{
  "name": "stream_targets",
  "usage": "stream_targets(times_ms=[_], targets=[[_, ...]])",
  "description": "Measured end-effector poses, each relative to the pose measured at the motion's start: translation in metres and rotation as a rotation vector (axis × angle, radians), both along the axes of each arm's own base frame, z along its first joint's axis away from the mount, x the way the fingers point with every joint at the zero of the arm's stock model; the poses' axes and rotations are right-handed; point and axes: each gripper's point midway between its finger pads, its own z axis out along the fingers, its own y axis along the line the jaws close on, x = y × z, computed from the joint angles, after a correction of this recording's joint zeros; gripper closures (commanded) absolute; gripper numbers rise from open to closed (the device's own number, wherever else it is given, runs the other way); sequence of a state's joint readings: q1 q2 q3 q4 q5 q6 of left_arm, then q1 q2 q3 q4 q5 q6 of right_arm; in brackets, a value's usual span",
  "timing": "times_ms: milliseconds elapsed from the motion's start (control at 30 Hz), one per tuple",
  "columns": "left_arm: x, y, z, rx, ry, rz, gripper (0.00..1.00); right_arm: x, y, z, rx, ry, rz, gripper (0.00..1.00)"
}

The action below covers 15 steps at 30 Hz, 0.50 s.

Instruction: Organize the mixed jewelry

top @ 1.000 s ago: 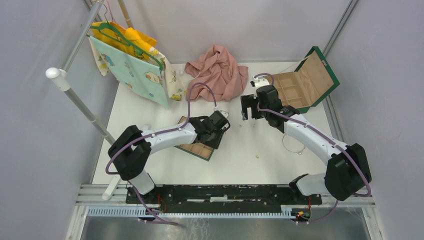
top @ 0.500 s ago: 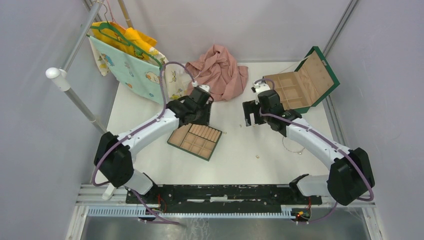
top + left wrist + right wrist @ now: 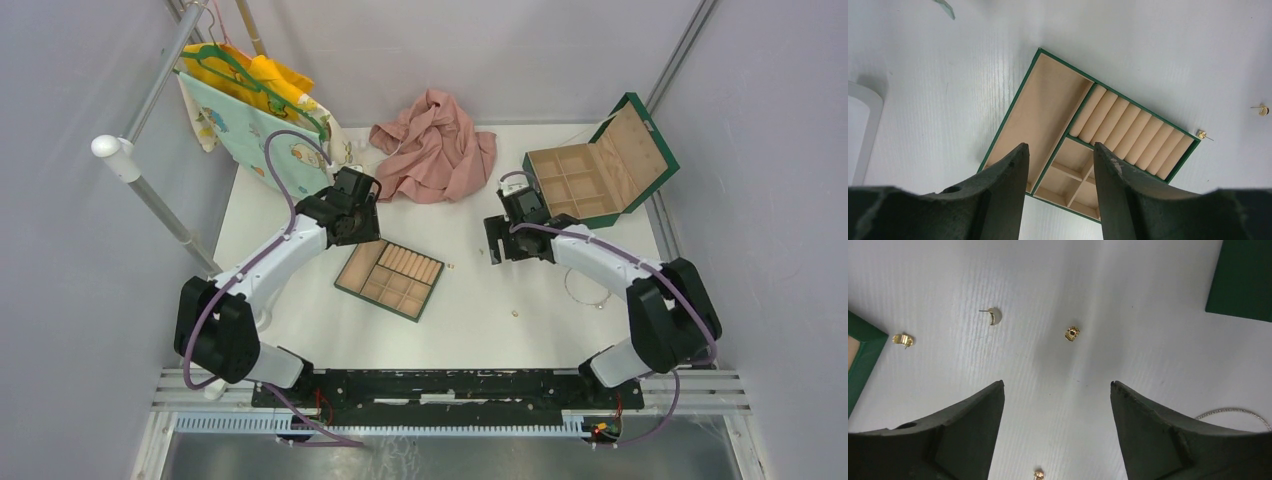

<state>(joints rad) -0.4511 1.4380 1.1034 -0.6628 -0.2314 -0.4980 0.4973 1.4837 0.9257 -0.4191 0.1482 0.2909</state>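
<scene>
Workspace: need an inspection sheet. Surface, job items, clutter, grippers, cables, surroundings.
Surface: white table, finely ribbed.
Job's things: small gold pieces scattered loose on the table, one just beside the tray; wire loop lies by the right arm; tray compartments look empty; green box open.
Clutter: pink cloth heaped at the back; hung fabrics back left.
Grippers: left gripper open, empty, above the tray; right gripper open, empty, above the gold pieces.
Cables: purple cables run along both arms, one looping above the left wrist.
Surroundings: grey walls; pole at left.
</scene>
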Motion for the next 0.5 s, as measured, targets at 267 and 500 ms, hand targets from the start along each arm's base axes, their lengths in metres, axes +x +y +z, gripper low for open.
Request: stream_targets(times_ms=[267,500], targets=[[0.000,-0.001,0.000,-0.013,0.000,0.017,0.40,0.001,-0.005,-0.038,-0.003,0.104,-0.091,0.58],[0.000,-0.001,0.000,-0.013,0.000,0.017,0.40,0.009,-0.001,-0.049,0.000,0.114,-0.109,0.57]])
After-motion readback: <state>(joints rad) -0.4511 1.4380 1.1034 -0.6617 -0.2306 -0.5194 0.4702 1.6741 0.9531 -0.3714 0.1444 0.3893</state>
